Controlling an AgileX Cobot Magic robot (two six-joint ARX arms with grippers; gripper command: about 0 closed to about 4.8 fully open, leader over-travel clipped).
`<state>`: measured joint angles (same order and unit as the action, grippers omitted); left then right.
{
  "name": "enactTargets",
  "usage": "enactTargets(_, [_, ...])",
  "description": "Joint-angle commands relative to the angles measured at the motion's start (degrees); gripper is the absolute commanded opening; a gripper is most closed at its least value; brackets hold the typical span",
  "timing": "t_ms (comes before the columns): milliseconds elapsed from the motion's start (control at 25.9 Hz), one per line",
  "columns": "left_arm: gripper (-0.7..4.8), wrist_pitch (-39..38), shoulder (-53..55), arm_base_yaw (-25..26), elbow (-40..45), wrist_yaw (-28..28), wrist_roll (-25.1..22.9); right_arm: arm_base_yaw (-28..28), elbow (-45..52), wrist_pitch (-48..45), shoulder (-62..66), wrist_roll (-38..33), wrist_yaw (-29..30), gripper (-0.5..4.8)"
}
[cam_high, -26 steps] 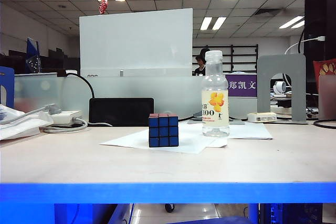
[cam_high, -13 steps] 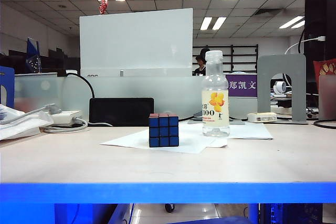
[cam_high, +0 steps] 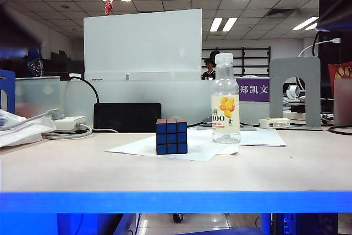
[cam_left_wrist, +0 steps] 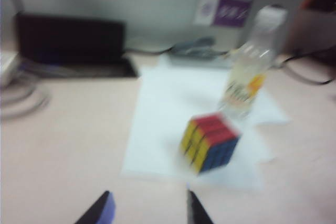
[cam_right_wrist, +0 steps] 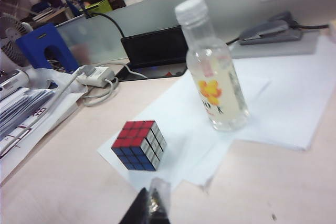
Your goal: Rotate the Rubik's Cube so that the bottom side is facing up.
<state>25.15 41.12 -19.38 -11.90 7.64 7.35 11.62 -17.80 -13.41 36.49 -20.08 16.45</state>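
- Sitting upright on a white paper sheet point(cam_high: 206, 148) near the table's point(cam_high: 176, 174) middle: the Rubik's Cube point(cam_high: 171, 136), red face up, blue face twd the ext. cam.
- Nothing touching the cube; both claws well short of it.
- Left wrist cam, blurry: left gripper point(cam_left_wrist: 149, 208) low at the frame edge, two finger tips apart w/ bare table showing between them, so jaws parted, holding nothing.
- Same cam shows the cube w/ yellow, red and blue faces, on the paper, beyond the fingertips.
- Right gripper point(cam_right_wrist: 151, 203): dark tips pressed together into one point, closed, empty, aimed twd the cube from the near side of the table.
- Right wrist cam: cube shows red top, blue and white sides, resting on a corner of the paper.
- Bottle point(cam_high: 225, 100), clear w/ white cap and yellow label, stands upright just beside the cube, also on the paper, not touching it.
- Ext. cam: dark blurred shape in the upper left corner, another at the upper right edge; can't tell what part of the arms they are.
- Behind the cube: black flat device point(cam_high: 127, 116) along the back of the table, white cables point(cam_high: 69, 130) off to the left.
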Motion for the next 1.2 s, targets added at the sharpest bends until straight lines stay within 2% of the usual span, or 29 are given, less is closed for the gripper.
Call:
enactTargets(39, [1.85,-2.1,0.1,0.0,-5.6,1.4,-0.2,0.0,-3.0,-2.3,5.1,0.9,4.8,-0.06])
enactTargets(116, [2.0,-6.4,0.1,0.0,-8.7,1.4,-1.0,0.0,-4.5,-2.3,8.5,0.9,6.6,0.05])
enactTargets(193, [2.5,-11.2,0.1,0.0,-11.0,1.4,-1.5,0.2,-6.0,-2.5,11.6,0.9,6.8,1.08])
enactTargets(232, [2.81,-13.7,0.1,-0.1,-12.2,1.8,-1.4,0.7,-6.7,-3.0,13.5,0.9,6.8,1.9])
enactTargets(270, [2.86,-15.3,0.1,-0.1,-12.8,2.4,-1.4,1.1,-7.2,-3.8,14.8,0.8,6.8,2.32])
enactTargets(618, [2.86,-19.0,0.1,-0.1,-13.4,4.3,-0.9,7.0,-15.3,-7.6,30.7,2.4,8.1,2.44])
enactTargets(695, [2.86,-19.5,0.1,-0.1,-13.4,6.2,-0.9,8.7,-17.9,-7.9,34.4,2.6,8.0,2.5])
enactTargets(849, [2.88,-19.9,0.1,-0.1,-13.4,8.8,-0.9,12.3,-23.3,-7.6,41.9,2.5,7.8,3.2])
enactTargets(1043, [2.87,-20.1,0.1,-0.1,-13.4,9.7,-0.9,14.6,-29.4,-5.1,49.1,2.3,7.5,3.33])
enactTargets(1081, [2.87,-20.1,0.1,-0.1,-13.4,9.7,-0.9,14.9,-30.4,-4.3,50.2,2.3,7.4,3.52])
enactTargets(1197, [2.87,-19.9,0.1,-0.1,-13.4,9.6,-0.8,15.3,-34.2,0.7,53.4,2.1,4.4,4.59])
